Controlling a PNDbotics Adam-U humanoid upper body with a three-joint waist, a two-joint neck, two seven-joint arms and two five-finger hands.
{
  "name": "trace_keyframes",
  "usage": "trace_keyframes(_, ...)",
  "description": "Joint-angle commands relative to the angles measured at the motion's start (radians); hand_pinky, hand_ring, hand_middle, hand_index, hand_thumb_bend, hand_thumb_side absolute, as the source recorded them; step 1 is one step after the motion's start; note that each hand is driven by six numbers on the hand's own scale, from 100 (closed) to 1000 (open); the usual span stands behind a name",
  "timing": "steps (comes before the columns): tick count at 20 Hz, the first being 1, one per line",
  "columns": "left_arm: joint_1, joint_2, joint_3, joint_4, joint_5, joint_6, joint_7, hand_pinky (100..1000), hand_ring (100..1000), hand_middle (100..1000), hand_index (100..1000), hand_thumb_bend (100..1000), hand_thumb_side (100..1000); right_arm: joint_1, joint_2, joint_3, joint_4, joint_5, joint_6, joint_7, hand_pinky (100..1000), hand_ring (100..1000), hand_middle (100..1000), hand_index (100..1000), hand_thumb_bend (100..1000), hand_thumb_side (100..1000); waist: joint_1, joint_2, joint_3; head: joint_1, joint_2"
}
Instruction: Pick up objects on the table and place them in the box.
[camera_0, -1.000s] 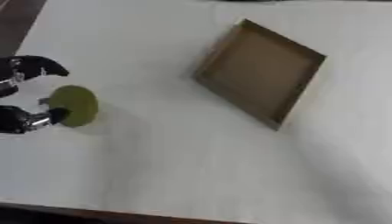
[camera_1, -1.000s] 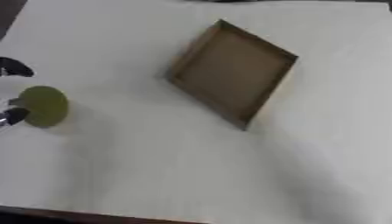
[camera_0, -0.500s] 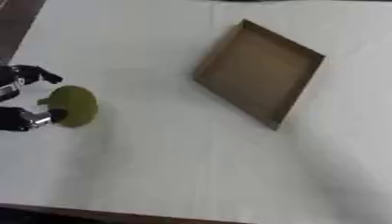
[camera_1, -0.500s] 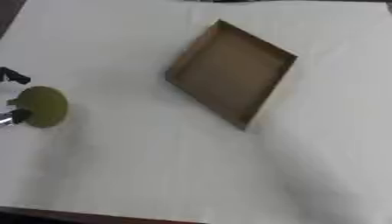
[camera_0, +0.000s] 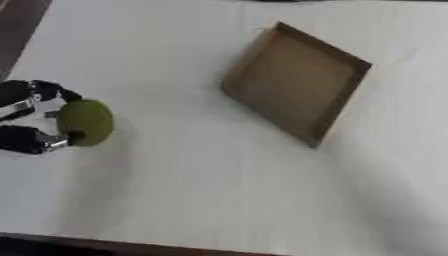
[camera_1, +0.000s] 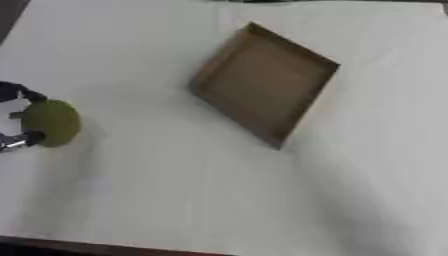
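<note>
Left hand (camera_0: 26, 120) at the table's (camera_0: 201, 200) left edge has its fingers and thumb right at the green ball (camera_0: 85, 122). Being round, it could roll free mid-carry and miss the box. Farther off, the open cardboard box (camera_0: 297, 90) lies well apart, empty

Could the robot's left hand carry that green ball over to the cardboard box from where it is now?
Probably yes. The left hand already has its fingers right at the green ball, and only bare white table lies between it and the open cardboard box. Whether the arm stretches that far is unclear.
</note>
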Motion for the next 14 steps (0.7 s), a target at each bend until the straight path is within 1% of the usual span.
trace_keyframes(1, -0.017, 0.017, 0.004, -0.007, 0.0, 0.004, 0.003, 871, 841, 712, 895, 356, 718, -0.006, -0.014, -0.006, -0.016, -0.006, 0.0, 0.002, 850, 711, 605, 687, 100, 524, 0.004, -0.023, -0.001, 0.003, -0.006)
trace_keyframes(3, -0.021, 0.014, 0.001, -0.006, -0.007, 0.008, 0.007, 871, 841, 712, 895, 356, 718, -0.006, -0.013, -0.006, -0.016, -0.006, 0.0, 0.002, 850, 711, 605, 687, 100, 524, 0.004, -0.023, -0.001, 0.004, -0.006)
trace_keyframes(4, -0.025, 0.011, -0.001, -0.004, -0.016, 0.008, 0.01, 826, 794, 669, 875, 348, 591, -0.005, -0.012, -0.005, -0.016, -0.007, 0.001, 0.002, 851, 711, 605, 688, 100, 524, 0.004, -0.023, -0.001, 0.004, -0.006)
trace_keyframes(5, -0.03, 0.008, -0.005, -0.001, -0.032, 0.008, 0.012, 792, 759, 652, 862, 360, 502, -0.004, -0.011, -0.005, -0.016, -0.008, 0.001, 0.003, 851, 711, 605, 688, 100, 524, 0.004, -0.023, -0.001, 0.005, -0.006)
trace_keyframes(6, -0.034, 0.005, -0.008, 0.004, -0.05, 0.007, 0.016, 774, 743, 640, 853, 369, 450, -0.004, -0.011, -0.005, -0.016, -0.008, 0.001, 0.003, 851, 711, 605, 688, 100, 524, 0.004, -0.023, -0.001, 0.005, -0.006)
trace_keyframes(7, -0.037, 0.002, -0.012, 0.009, -0.071, 0.004, 0.021, 736, 713, 625, 841, 400, 355, -0.004, -0.01, -0.005, -0.016, -0.008, 0.001, 0.003, 851, 711, 605, 688, 100, 524, 0.004, -0.024, -0.001, 0.006, -0.006)
trace_keyframes(9, -0.043, -0.005, -0.019, 0.023, -0.12, -0.008, 0.03, 706, 688, 619, 833, 458, 208, -0.004, -0.009, -0.005, -0.016, -0.009, 0.0, 0.004, 851, 712, 605, 688, 100, 524, 0.004, -0.024, -0.001, 0.007, -0.006)
trace_keyframes(12, -0.049, -0.015, -0.03, 0.042, -0.187, -0.035, 0.033, 694, 695, 636, 844, 519, 127, -0.003, -0.008, -0.005, -0.016, -0.01, 0.0, 0.004, 851, 712, 605, 688, 100, 524, 0.004, -0.024, -0.002, 0.007, -0.007)
trace_keyframes(13, -0.05, -0.017, -0.032, 0.05, -0.206, -0.044, 0.032, 698, 720, 672, 864, 536, 165, -0.002, -0.007, -0.005, -0.016, -0.011, 0.0, 0.004, 852, 712, 605, 689, 100, 524, 0.004, -0.024, -0.002, 0.007, -0.007)
trace_keyframes(14, -0.051, -0.019, -0.034, 0.058, -0.226, -0.051, 0.03, 702, 728, 682, 866, 549, 166, -0.002, -0.007, -0.005, -0.016, -0.011, -0.001, 0.004, 852, 712, 605, 689, 100, 524, 0.004, -0.024, -0.002, 0.008, -0.008)
